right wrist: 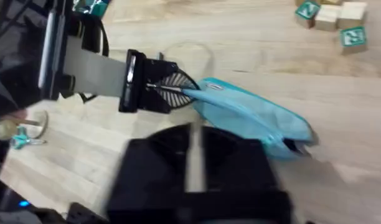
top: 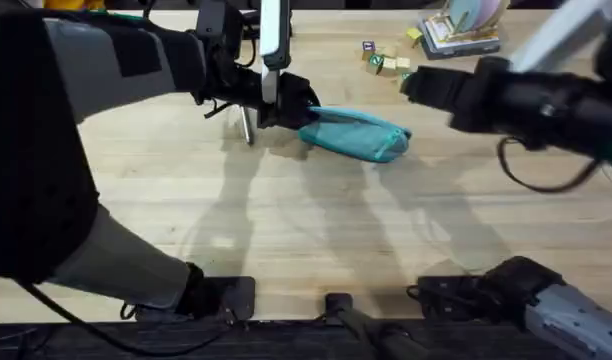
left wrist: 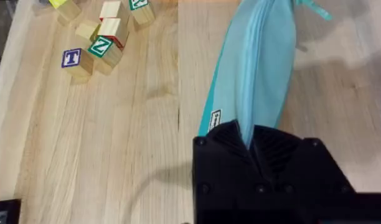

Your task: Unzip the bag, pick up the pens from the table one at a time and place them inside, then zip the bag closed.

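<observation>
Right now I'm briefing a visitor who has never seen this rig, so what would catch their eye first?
The teal bag held above the pale wooden table stands out most, with the left gripper shut on its end. Next, the right arm's gripper hangs above the table to the bag's right. Behind it, lettered wooden blocks sit scattered near the far edge.
</observation>
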You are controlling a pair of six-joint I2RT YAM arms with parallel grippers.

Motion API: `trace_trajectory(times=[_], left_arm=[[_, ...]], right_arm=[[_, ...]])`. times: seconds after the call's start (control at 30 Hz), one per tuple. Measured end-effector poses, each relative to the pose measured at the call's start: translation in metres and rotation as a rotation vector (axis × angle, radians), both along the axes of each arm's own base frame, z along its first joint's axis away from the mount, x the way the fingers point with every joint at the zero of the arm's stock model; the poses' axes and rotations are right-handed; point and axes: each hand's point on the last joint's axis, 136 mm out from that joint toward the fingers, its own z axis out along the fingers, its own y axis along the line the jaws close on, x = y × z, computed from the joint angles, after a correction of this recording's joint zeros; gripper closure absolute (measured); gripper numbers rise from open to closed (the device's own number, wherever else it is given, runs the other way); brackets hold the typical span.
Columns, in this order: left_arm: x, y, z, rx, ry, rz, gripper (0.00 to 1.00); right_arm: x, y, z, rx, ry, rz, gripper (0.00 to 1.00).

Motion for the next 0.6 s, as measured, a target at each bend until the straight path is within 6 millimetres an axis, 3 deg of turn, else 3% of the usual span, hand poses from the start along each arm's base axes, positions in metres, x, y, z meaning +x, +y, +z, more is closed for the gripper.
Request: trace_trajectory(times=[0.17, 0.2, 0.47, 0.6], left_arm=[[0.0, 0.0, 0.0, 0.0, 0.0, 0.0, 0.958], [0.0, 0.0, 0.0, 0.0, 0.0, 0.0, 0.958], [0.0, 0.0, 0.0, 0.0, 0.0, 0.0, 0.959], [0.0, 0.0, 0.0, 0.0, 0.0, 0.0, 0.959]], right_arm=[[-0.02, -0.014, 0.002, -0.018, 0.003, -0.018, 0.091], [-0.023, -0.015, 0.002, -0.02, 0.005, -0.022, 0.027], [-0.039, -0.027, -0.004, -0.009, 0.057, -0.069, 0.004], [-0.054, -0.043, -0.03, -0.018, 0.21, -0.175, 0.004]])
